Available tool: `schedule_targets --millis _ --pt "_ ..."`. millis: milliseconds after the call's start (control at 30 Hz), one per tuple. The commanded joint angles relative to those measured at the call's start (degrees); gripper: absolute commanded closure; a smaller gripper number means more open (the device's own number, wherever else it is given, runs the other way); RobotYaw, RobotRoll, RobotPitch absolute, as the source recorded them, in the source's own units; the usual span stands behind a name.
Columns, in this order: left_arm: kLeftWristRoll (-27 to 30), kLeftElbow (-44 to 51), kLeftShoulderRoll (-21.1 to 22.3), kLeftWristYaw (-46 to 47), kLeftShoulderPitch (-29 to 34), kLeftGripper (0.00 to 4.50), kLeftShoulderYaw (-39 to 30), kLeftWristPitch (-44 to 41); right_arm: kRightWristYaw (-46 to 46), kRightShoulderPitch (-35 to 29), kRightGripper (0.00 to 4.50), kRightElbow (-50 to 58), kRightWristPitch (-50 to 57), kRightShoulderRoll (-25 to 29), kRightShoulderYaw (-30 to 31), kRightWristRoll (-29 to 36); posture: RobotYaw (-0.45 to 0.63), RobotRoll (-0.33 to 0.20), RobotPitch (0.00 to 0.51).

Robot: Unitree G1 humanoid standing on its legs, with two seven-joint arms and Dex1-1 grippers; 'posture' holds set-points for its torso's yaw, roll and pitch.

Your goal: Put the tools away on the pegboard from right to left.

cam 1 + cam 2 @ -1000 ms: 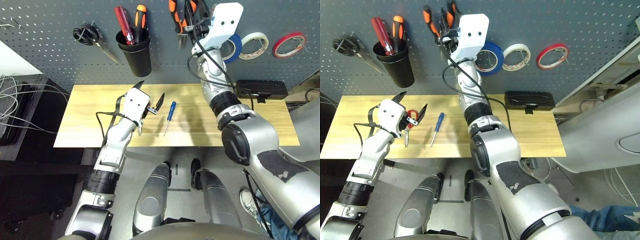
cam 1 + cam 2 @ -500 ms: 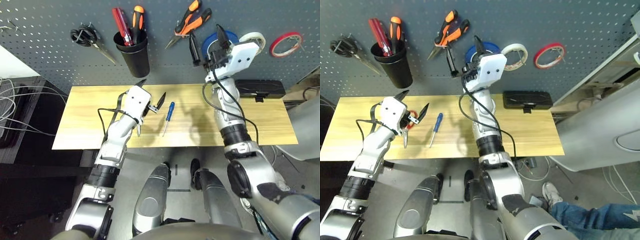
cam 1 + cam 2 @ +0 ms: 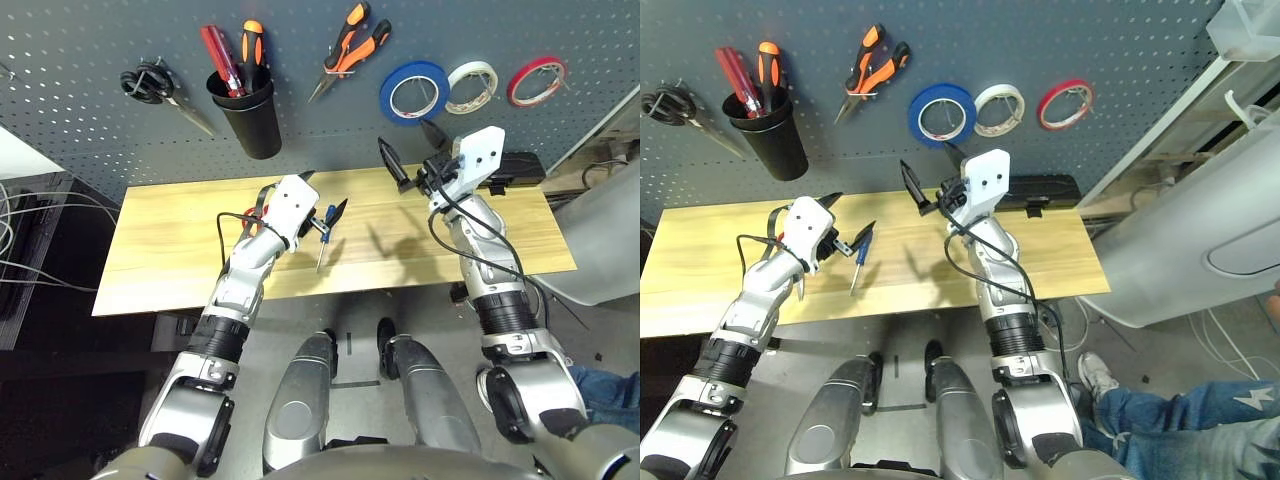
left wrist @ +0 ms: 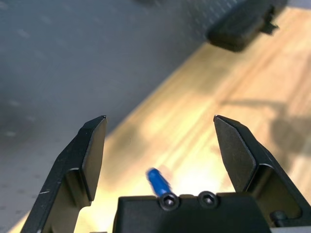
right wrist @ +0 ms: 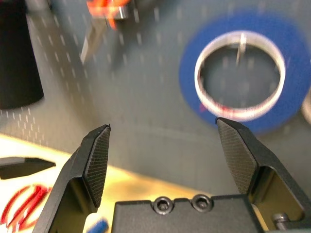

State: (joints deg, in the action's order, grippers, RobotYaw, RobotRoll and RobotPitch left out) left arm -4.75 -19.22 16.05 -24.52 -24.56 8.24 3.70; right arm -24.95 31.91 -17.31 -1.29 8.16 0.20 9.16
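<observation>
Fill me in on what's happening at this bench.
A two-armed robot is putting tools on a pegboard. The blue tape and pliers already hang there. The right pincer is open and empty in front of the board, below the tape. The left pincer is open just over the small screwdriver on the table, not yet gripping it. The red scissors lie under the left arm.

Light wooden table: small blue-handled screwdriver between the left gripper's fingers, black box beside the right gripper.
</observation>
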Motion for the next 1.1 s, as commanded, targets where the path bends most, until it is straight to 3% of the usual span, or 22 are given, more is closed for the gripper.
schedule_targets --millis 33,300,967,1100 --pt "-2.30 -4.05 0.15 -0.09 -0.24 0.00 1.80 -4.04 -1.71 -2.21 0.02 -0.90 7.16 1.71 0.76 0.36 0.17 0.000 0.277" --pt "-4.72 -14.87 -1.94 1.86 -5.33 0.00 2.88 -9.68 -3.90 -4.37 0.02 -3.18 16.77 4.78 1.60 -0.47 0.16 0.000 0.290" --pt "-4.62 -43.43 -9.79 9.44 -18.22 0.00 0.27 -14.56 -3.92 -9.41 0.02 4.75 22.46 4.06 4.50 -1.20 0.08 0.000 0.299" --pt "-3.46 -44.92 -10.40 11.72 -18.70 0.95 -1.69 -15.40 -4.11 -9.03 0.00 4.25 21.87 4.16 4.38 -1.22 0.08 0.000 0.294"
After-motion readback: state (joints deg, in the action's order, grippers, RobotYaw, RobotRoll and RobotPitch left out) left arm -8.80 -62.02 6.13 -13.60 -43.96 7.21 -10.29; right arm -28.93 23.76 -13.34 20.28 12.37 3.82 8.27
